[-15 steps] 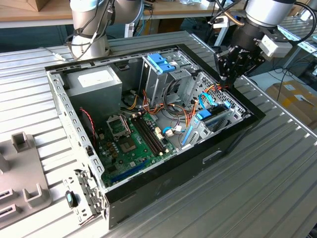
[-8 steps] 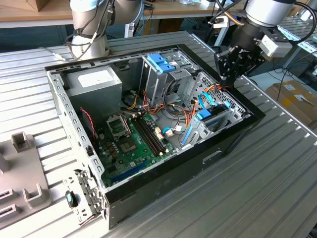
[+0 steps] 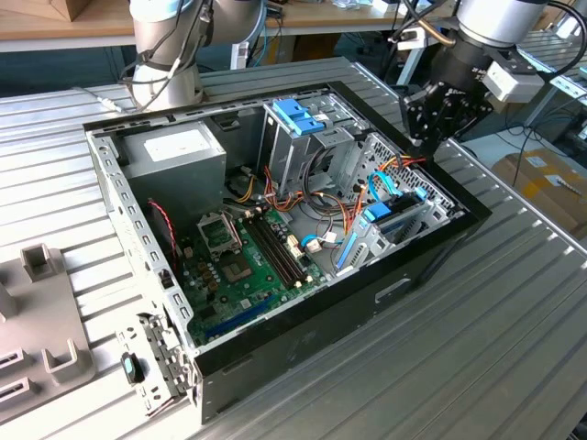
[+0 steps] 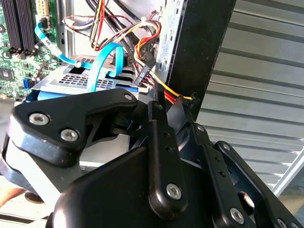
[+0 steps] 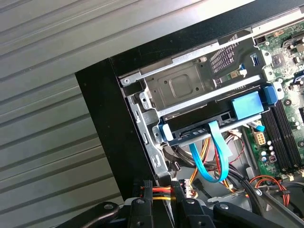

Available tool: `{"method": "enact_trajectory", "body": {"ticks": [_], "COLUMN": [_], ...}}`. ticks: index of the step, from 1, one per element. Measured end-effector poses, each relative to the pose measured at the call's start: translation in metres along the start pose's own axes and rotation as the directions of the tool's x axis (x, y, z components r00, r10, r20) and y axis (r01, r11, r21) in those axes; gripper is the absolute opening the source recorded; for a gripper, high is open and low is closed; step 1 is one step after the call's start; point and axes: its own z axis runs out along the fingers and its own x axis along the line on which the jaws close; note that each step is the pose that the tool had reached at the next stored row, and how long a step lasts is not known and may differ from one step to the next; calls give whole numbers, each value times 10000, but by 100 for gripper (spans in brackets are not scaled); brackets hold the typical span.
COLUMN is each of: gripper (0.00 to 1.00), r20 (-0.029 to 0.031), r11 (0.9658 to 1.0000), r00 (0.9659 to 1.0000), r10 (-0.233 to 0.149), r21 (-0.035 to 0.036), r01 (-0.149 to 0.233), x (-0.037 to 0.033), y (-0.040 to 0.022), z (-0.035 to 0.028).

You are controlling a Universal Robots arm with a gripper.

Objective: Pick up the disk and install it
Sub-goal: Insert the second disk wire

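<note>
The disk (image 5: 199, 127) sits inside the drive cage at the open computer case's corner. Its light-blue rail frame and a blue tab stick out toward the motherboard. A blue data cable (image 5: 209, 161) loops out from beside it. In the exterior view the disk (image 3: 396, 213) lies in the bay at the case's right end. My gripper (image 3: 419, 137) hovers above the case's black right wall, just past the bay, part open with nothing in it. In both wrist views the gripper (image 4: 173, 111) (image 5: 159, 187) hangs over orange and red wires beside the cage.
The case (image 3: 431, 252) lies open on a ribbed metal table (image 3: 514, 312). Inside are a motherboard (image 3: 243, 252), a grey power supply (image 3: 179, 151), an upright drive cage with a blue bracket (image 3: 298, 115) and loose cables. A grey fixture (image 3: 41, 321) sits at the exterior view's left.
</note>
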Motion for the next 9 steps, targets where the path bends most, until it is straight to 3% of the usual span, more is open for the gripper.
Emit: {"method": "enact_trajectory", "body": {"ticks": [6,9], "gripper": [29,29], "r20": [9,13], "r11": [10000,10000], "r00": [10000,10000], "r10": [1,1], "r21": [-3,-3], "r01": [-1,-1], "x": [33,68], "y": [-17,-31], "z": [-58,-57]}}
